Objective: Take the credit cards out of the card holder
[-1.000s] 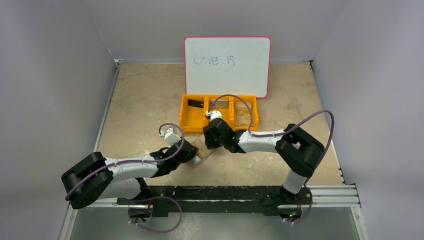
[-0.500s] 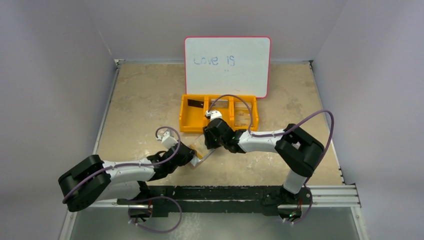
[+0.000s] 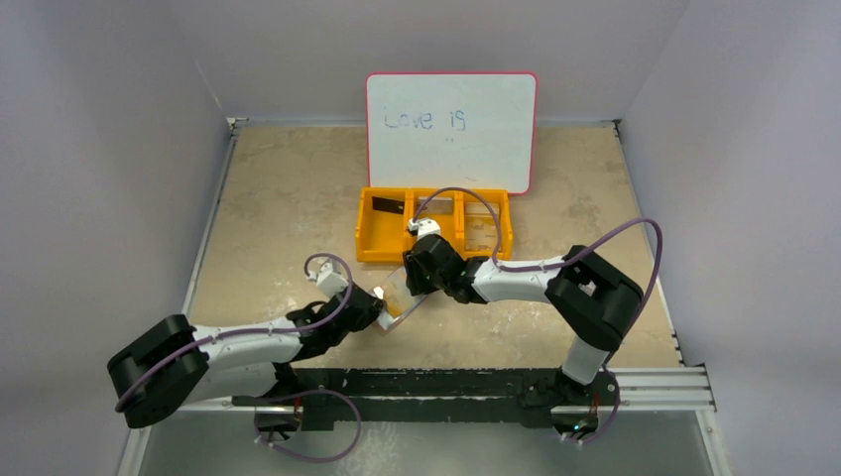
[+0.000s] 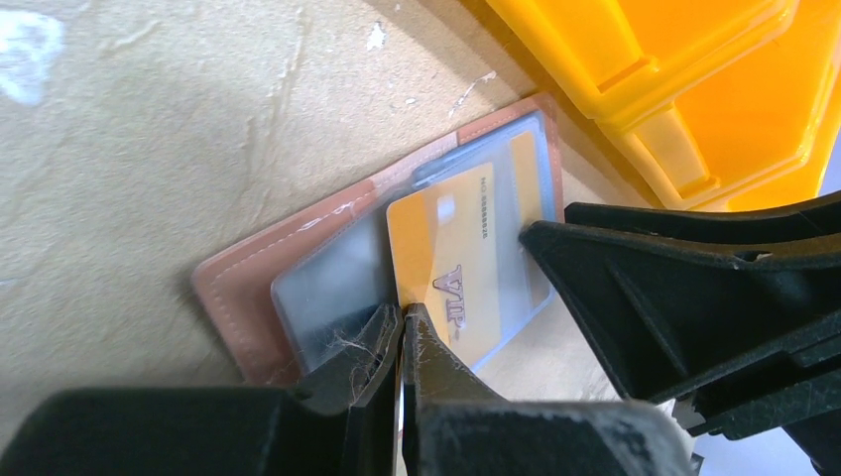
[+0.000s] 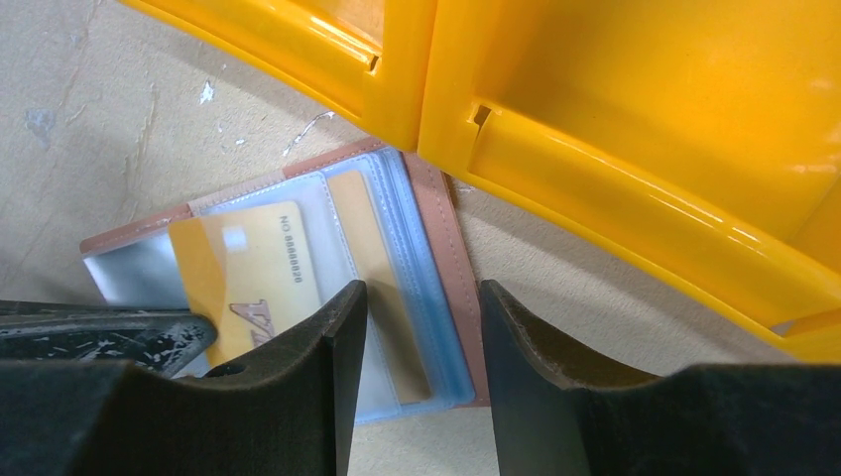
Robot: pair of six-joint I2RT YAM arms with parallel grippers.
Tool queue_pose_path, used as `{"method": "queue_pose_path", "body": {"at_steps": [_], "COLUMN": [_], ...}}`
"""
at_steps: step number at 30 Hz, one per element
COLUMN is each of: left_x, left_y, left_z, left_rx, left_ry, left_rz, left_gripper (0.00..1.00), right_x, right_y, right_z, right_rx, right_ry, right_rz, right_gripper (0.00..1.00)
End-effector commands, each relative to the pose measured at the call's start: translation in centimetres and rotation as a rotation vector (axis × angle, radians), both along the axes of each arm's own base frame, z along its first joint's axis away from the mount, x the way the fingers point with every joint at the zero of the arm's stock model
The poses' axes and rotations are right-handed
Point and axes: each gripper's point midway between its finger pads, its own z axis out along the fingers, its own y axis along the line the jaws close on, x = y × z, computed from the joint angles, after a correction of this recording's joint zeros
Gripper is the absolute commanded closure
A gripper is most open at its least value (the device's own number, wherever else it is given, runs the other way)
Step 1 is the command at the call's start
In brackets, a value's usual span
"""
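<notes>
The brown card holder (image 4: 238, 288) lies open on the table against the orange tray, its clear pockets (image 5: 139, 273) facing up. A gold credit card (image 4: 456, 268) marked VIP sticks partway out of a pocket. My left gripper (image 4: 402, 319) is shut on that card's near corner. My right gripper (image 5: 421, 332) is open and stands over the holder's brown edge (image 5: 436, 218), one finger (image 5: 337, 342) on the pockets. A second, beige card (image 5: 372, 238) sits inside a pocket. In the top view both grippers meet at the holder (image 3: 402, 297).
The orange three-compartment tray (image 3: 433, 226) stands just behind the holder, with a black card (image 3: 389, 206) in its left compartment. A whiteboard (image 3: 451, 129) leans at the back. Grey walls close in the table on both sides.
The left jaws have closed on the gold card's corner, and the left arm's elbow has swung lower and further left. The right arm has not moved.
</notes>
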Motion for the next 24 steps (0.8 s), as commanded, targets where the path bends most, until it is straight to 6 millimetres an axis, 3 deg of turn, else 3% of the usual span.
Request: {"method": "queue_pose_path", "body": {"at_steps": [1,7,11,17,24], "left_x": [-1.8,-3.3,-3.3,-2.4,-1.4], "left_y": [2.9,3.4,4.4,6.0,5.2], "left_z": [-2.3,-3.4,-3.1,0.4,3.9], "left_rx": [0.103,0.138,0.192,0.281,0.218], "left_ry": [0.070,0.130,0.127,0.066,-0.026], "left_rz": [0.010,-0.033,-0.020,0.004,-0.003], "left_gripper": [1.00,1.00,1.00,1.00,1.00], "right_x": [-2.6,-2.6,-2.5,-2.7,-2.4], "right_y": [-4.5,-4.6,-4.2,-3.6,-1.5], "right_z": [-4.7,-4.7,-4.4,-3.2,1.1], "right_rx": [-0.211,-0.213,-0.201,-0.159,-0.033], "right_ry": [0.116,0.119,0.118,0.120,0.075], "right_rz": [-0.004,-0.007,-0.003,0.004,0.053], "right_gripper": [0.53,0.53,0.53,0.51,0.47]}}
